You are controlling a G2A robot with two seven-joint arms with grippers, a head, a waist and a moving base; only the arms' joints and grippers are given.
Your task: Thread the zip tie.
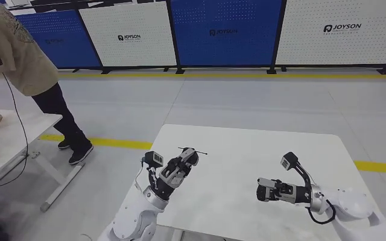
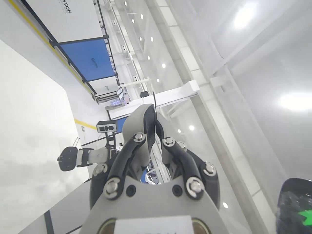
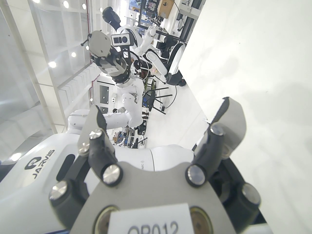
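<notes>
Left pincer (image 1: 187,158), over the surface's (image 1: 259,141) 10 o'clock side, is pinching the zip tie (image 1: 194,151) (thin black strip, ends poking out). Right pincer (image 1: 260,190), twd 4 o'clock, is spread wide.

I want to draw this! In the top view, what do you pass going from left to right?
First the small side table → left gripper, fingers shut on the zip tie → right gripper, fingers open, over the big table.
</notes>
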